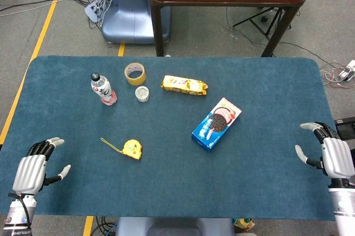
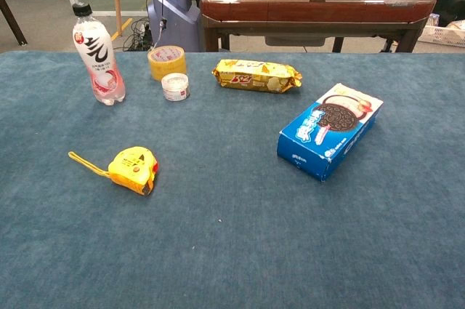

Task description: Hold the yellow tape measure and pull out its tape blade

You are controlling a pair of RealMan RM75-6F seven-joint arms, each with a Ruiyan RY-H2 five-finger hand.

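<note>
Table (image 1: 266, 191) covering: dark blue, uniform. Tape measure (image 2: 134, 169): yellow body, yellow strap. Bottle (image 2: 98, 54) near the far left corner: clear, black cap, white and pink label. Tape roll (image 2: 166, 61): tan-yellow. Small tin (image 2: 175, 86): white. Snack packet (image 2: 256, 75): golden yellow. Biscuit box (image 2: 328, 130): blue and white, with dark round biscuits pictured. Both hands (image 1: 32, 170) (image 1: 331, 155): silver-grey with black fingers.
</note>
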